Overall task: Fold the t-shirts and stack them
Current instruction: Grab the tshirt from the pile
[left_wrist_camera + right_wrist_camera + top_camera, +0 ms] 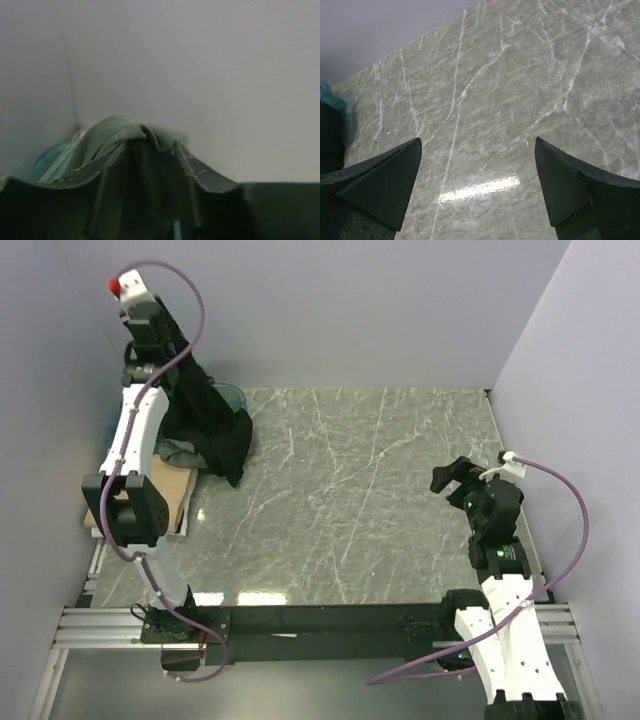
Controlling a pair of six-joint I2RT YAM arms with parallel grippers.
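Observation:
My left gripper [168, 335] is raised high at the far left corner. A black t-shirt [215, 425] hangs from it down to the table. In the left wrist view its fingers [192, 165] stand apart, with a dark fold of cloth [145, 132] draped between them. A grey-olive t-shirt [178, 452] lies bunched under the black one. A tan-beige t-shirt [168, 492] lies flat at the left edge, partly hidden by the arm. My right gripper [452, 480] [477, 185] hovers wide open over bare marble at the right, holding nothing.
A translucent teal tub [232, 396] [50, 160] stands in the far left corner behind the hanging cloth. The grey marble table [370, 500] is walled at the back and on both sides. The arm bases sit on the rail along the near edge.

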